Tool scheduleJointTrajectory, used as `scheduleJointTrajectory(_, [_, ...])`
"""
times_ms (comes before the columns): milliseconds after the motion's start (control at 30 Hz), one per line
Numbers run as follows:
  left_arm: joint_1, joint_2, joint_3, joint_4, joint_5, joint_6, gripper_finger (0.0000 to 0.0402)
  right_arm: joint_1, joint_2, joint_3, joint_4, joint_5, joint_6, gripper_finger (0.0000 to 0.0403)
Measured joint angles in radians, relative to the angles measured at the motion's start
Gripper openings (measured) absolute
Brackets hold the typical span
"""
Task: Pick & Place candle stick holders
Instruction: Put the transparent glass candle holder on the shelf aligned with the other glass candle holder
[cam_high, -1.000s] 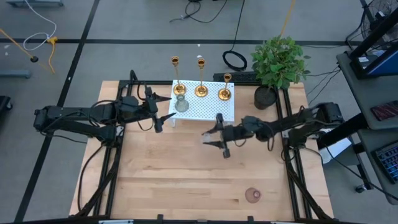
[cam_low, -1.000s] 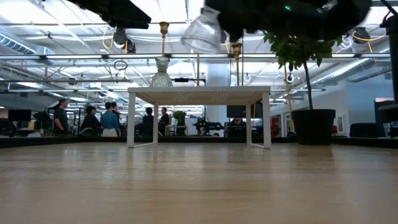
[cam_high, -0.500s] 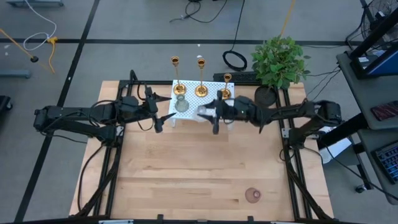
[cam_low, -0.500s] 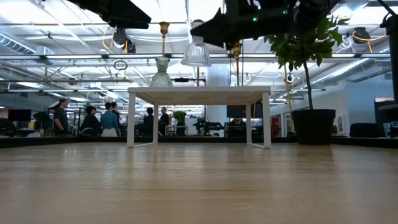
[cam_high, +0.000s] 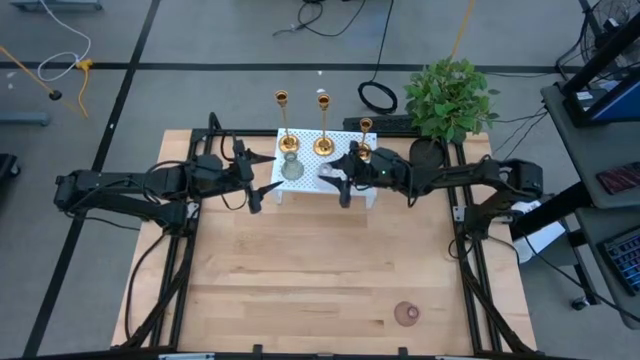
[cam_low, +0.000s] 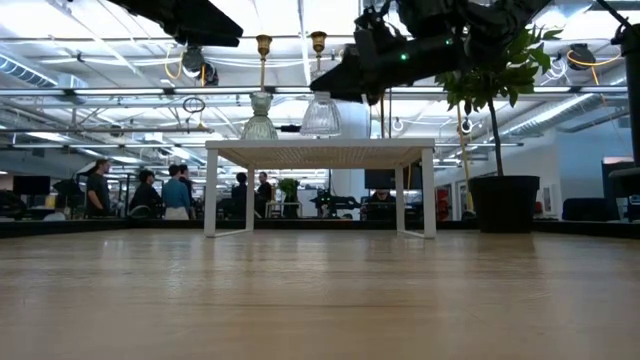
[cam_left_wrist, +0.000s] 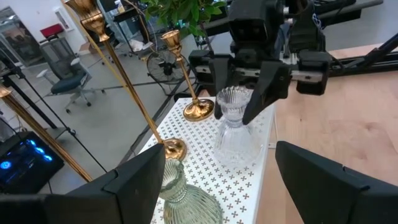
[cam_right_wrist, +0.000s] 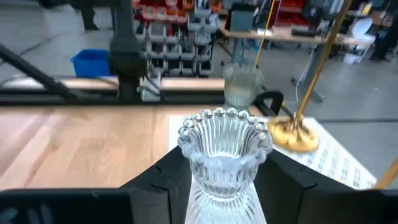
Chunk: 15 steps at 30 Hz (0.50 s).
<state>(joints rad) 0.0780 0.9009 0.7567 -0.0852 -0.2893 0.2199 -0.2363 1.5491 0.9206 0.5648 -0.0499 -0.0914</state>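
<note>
right gripper (cam_left_wrist: 252, 93) clamped on clear holder (cam_left_wrist: 235, 127) over white stand (cam_high: 362, 180) | left gripper (cam_high: 255, 182) apart | no readable writing

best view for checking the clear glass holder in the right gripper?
Left wrist view: the clear glass holder shows whole, base on the white perforated stand, the right gripper closed on its neck. Right wrist view shows only its fluted rim up close. Low view gives a side profile. High view shows only a pale speck.
</note>
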Motion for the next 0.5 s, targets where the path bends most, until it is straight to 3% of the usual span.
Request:
scheduleJointTrajectory(133, [0.000, 0.000, 0.000, 0.000, 0.000, 0.000, 0.0312, 0.000, 0.019, 0.000, 0.028, 0.052, 0.000, 0.0134])
scheduleJointTrajectory(500, [0.000, 0.000, 0.000, 0.002, 0.000, 0.001, 0.0312, -0.014, 0.062, 0.004, 0.074, 0.053, 0.026, 0.0138])
